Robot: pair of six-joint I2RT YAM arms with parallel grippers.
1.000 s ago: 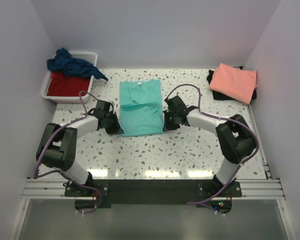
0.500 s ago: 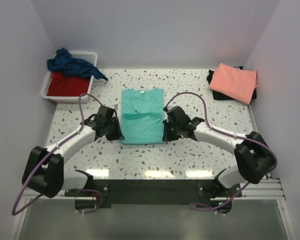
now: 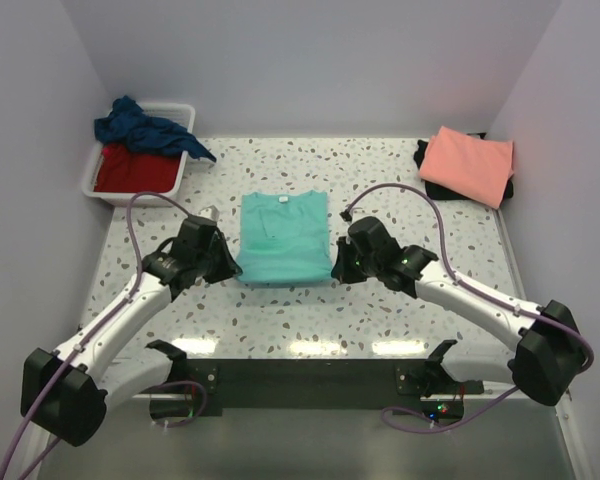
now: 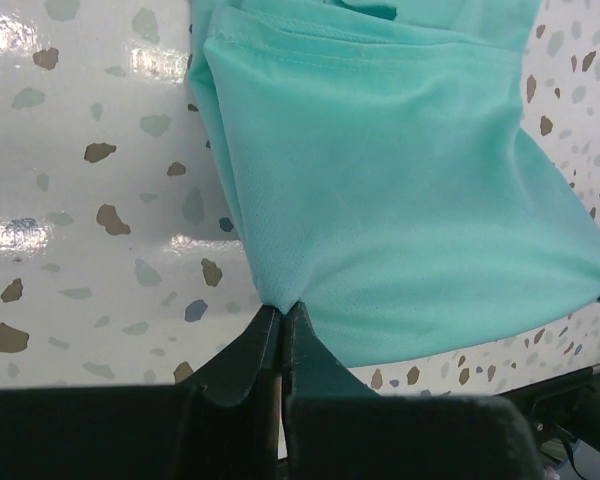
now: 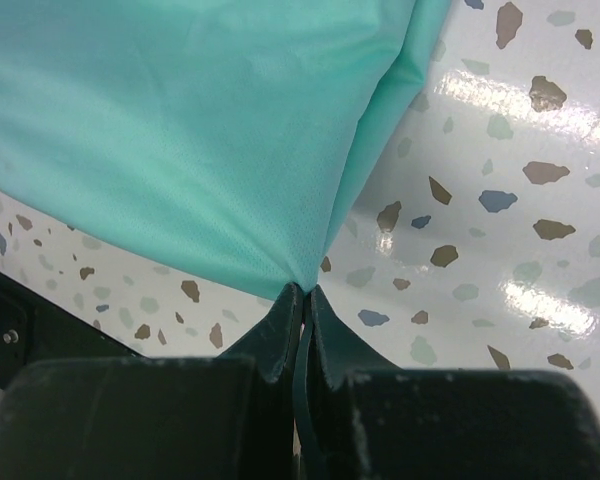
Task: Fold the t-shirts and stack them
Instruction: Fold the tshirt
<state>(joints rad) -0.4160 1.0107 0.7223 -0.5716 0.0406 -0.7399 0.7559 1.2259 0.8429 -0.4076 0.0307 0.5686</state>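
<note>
At the far left corner of the surface (image 3: 380,165) stands a white tub (image 3: 135,198). A red t-shirt (image 3: 130,170) lies inside it, and a navy blue t-shirt (image 3: 140,125) is heaped over its far rim, one end spilling over the right side.

The left end effector (image 3: 228,270) sits left of centre, its jaws pressed together on the near left corner of the turquoise t-shirt (image 3: 283,235). In the left wrist view the two fingers meet at a point (image 4: 282,315) with the corner of the cloth (image 4: 380,180) pinched between them.

The turquoise t-shirt lies in the middle of the surface, folded into a rough rectangle with its collar toward the far edge. Its near hem is drawn taut between the two arms.

The right end effector (image 3: 338,268) is clamped on the near right corner of the same shirt. The right wrist view shows its tips closed (image 5: 305,292) on the pointed corner of the cloth (image 5: 200,130).

At the far right corner, well apart from the rest, a folded salmon-pink t-shirt (image 3: 468,160) rests on top of a black t-shirt (image 3: 422,157). Only the edges of the black one show.
</note>
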